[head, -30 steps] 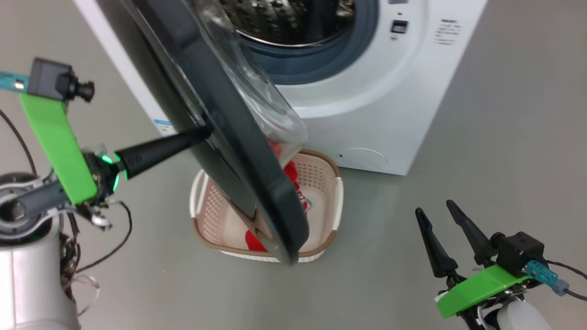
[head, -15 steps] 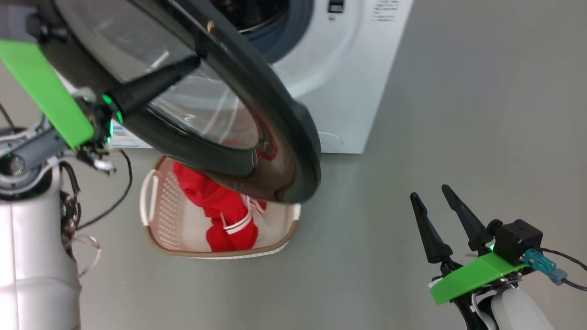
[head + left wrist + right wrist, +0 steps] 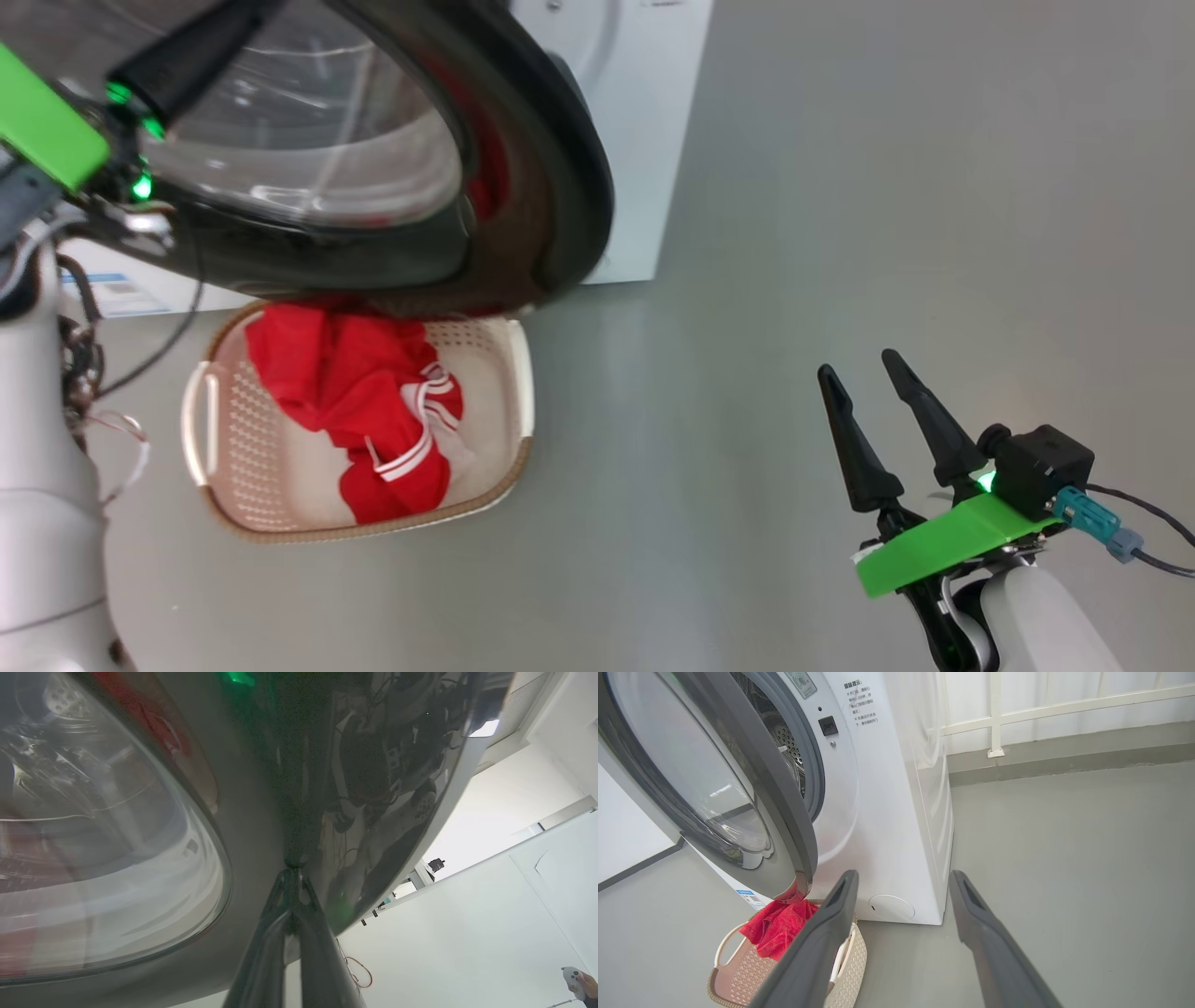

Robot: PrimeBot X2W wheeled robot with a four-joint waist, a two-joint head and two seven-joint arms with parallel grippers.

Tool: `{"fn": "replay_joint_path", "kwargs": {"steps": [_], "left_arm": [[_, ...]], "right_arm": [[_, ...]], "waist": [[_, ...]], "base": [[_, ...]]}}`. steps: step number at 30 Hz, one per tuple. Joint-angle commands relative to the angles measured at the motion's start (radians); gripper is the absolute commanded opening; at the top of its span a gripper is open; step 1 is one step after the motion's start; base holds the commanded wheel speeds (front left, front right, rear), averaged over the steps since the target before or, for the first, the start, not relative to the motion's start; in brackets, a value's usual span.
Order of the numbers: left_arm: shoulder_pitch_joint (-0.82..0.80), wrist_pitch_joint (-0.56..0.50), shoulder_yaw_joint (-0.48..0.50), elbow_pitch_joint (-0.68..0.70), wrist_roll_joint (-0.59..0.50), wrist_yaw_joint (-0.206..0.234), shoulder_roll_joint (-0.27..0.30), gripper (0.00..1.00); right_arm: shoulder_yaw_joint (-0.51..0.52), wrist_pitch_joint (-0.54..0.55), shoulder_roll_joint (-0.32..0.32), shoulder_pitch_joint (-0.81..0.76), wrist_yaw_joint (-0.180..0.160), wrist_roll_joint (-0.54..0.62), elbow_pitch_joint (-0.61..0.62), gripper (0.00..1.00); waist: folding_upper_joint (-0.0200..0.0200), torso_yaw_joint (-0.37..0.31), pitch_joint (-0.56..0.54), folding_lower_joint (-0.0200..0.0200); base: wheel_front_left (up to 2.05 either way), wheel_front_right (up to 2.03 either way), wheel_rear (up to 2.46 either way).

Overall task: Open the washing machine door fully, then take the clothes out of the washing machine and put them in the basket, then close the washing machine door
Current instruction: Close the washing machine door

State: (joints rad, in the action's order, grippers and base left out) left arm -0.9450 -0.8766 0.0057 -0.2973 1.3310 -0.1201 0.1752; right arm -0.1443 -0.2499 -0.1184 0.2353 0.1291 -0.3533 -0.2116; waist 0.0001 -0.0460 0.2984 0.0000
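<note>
Colours are pretty loud here. The clothes (image 3: 355,392) left of the right tool (image 3: 857,366) are bright red with white stripe trim. The basket (image 3: 229,448) is cream with a dotted hole pattern and a brown woven-look rim. The washing machine door (image 3: 560,168) is glossy black, the washing machine (image 3: 887,826) white, and the floor (image 3: 840,187) plain grey. The right tool and left tool (image 3: 293,882) both have dark fingers and lime green brackets.

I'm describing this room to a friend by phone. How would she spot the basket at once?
Find the big white washing machine; its round black-ringed door stands partly open. On the grey floor just below that door sits the basket, holding red clothes. Cream perforated walls, a brown rim and white side handles set it apart from the smooth machine.
</note>
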Motion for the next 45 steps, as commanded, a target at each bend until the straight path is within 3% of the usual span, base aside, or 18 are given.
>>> {"fn": "replay_joint_path", "kwargs": {"steps": [1,13,19,32,35,36,37,38,41,42,45], "left_arm": [[-0.046,0.025,0.022,0.010,-0.015,-0.010,0.056,0.00],[-0.128,0.209,0.000,-0.097,-0.019,-0.011,0.116,0.00],[-0.132,0.240,-0.044,-0.118,0.000,-0.011,0.135,0.00],[0.036,0.285,-0.153,-0.021,0.053,-0.011,0.181,0.00],[0.114,0.313,-0.172,0.011,0.058,-0.011,0.201,0.13],[0.114,0.313,-0.172,0.011,0.058,-0.011,0.201,0.13],[0.143,0.328,-0.174,0.020,0.063,-0.011,0.205,0.18],[0.171,0.346,-0.178,0.028,0.061,-0.011,0.212,0.31],[0.261,0.403,-0.193,0.045,0.055,-0.011,0.232,0.46],[0.291,0.419,-0.201,0.046,0.053,-0.011,0.237,0.62],[0.374,0.469,-0.226,0.045,0.048,-0.011,0.253,0.94]], "right_arm": [[-0.020,-0.012,0.008,0.020,0.002,0.004,0.026,1.00],[-0.013,-0.012,0.033,0.048,0.002,0.002,0.027,1.00],[-0.010,-0.012,0.042,0.061,0.002,0.001,0.027,1.00],[0.000,-0.012,0.029,0.041,0.002,0.007,0.021,1.00],[-0.001,-0.012,0.020,0.032,0.002,0.008,0.019,1.00],[-0.001,-0.012,0.020,0.032,0.002,0.008,0.019,1.00],[0.000,-0.012,0.016,0.029,0.002,0.008,0.017,1.00],[0.000,-0.012,0.012,0.026,0.002,0.008,0.016,1.00],[0.000,-0.012,0.000,0.012,0.002,0.007,0.011,1.00],[0.001,-0.012,-0.004,0.008,0.002,0.006,0.009,1.00],[0.004,-0.012,-0.011,-0.002,0.002,0.002,0.000,1.00]], "waist": [[-0.0001,-0.030,0.020,0.0000],[-0.0001,-0.067,0.040,0.0000],[-0.0001,-0.066,0.039,0.0000],[-0.0001,-0.026,0.007,0.0000],[-0.0001,-0.014,-0.008,0.0000],[-0.0001,-0.014,-0.008,0.0000],[-0.0001,-0.009,-0.014,0.0000],[-0.0001,-0.004,-0.020,0.0000],[-0.0001,0.009,-0.038,0.0000],[-0.0001,0.014,-0.042,0.0000],[-0.0001,0.024,-0.055,0.0000]], "base": [[0.00,0.00,0.00],[0.00,0.00,0.00],[0.00,0.00,0.00],[0.00,0.00,0.00],[0.00,0.00,0.00],[0.00,0.00,0.00],[0.00,0.00,0.00],[0.00,0.00,0.00],[0.00,0.00,0.00],[0.00,0.00,0.00],[0.00,0.00,0.00]]}}
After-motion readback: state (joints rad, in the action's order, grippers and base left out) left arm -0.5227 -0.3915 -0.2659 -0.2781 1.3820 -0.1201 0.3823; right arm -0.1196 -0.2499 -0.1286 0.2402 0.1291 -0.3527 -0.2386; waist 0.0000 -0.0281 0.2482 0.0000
